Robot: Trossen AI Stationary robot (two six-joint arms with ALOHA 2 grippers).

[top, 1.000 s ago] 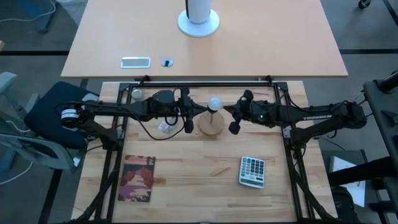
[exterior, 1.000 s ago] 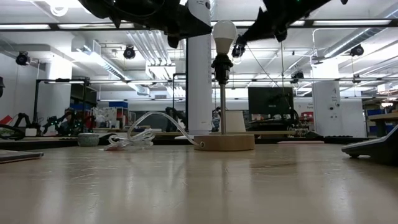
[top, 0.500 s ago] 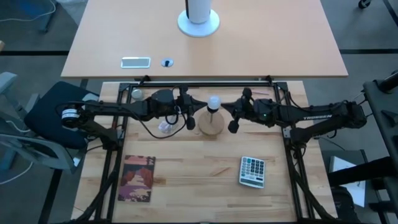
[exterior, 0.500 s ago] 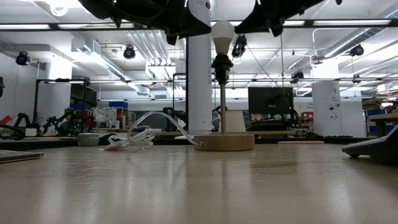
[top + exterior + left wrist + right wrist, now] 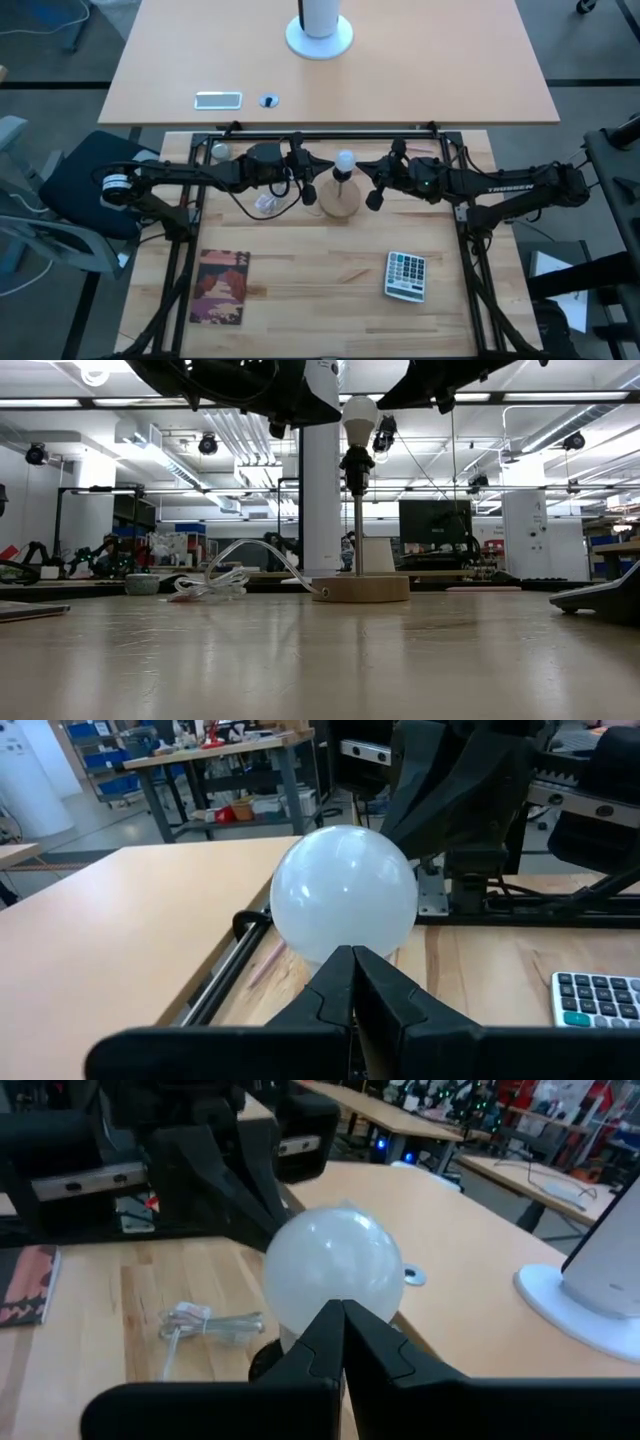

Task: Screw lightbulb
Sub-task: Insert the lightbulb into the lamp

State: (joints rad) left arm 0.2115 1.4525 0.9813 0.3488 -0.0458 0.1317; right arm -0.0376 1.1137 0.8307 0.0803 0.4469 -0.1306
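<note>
Two arms meet over the middle of the wooden tabletop (image 5: 300,290). Booklet (image 5: 221,286) lies front left. Left gripper (image 5: 306,183) hangs just left of the lightbulb (image 5: 345,160), fingers pressed together, empty. Lightbulb sits upright on top of the lamp stand (image 5: 339,198), round wooden base on the tabletop; how far it is screwed in can't be told. Right gripper (image 5: 374,189) hangs just right of it, fingers together too. Calculator (image 5: 406,275) lies front right.

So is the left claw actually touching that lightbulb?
Touching, as far as the views show. The high view shows no gap between the left gripper, fingers shut, and the lightbulb; it reaches the bulb's left side.
</note>
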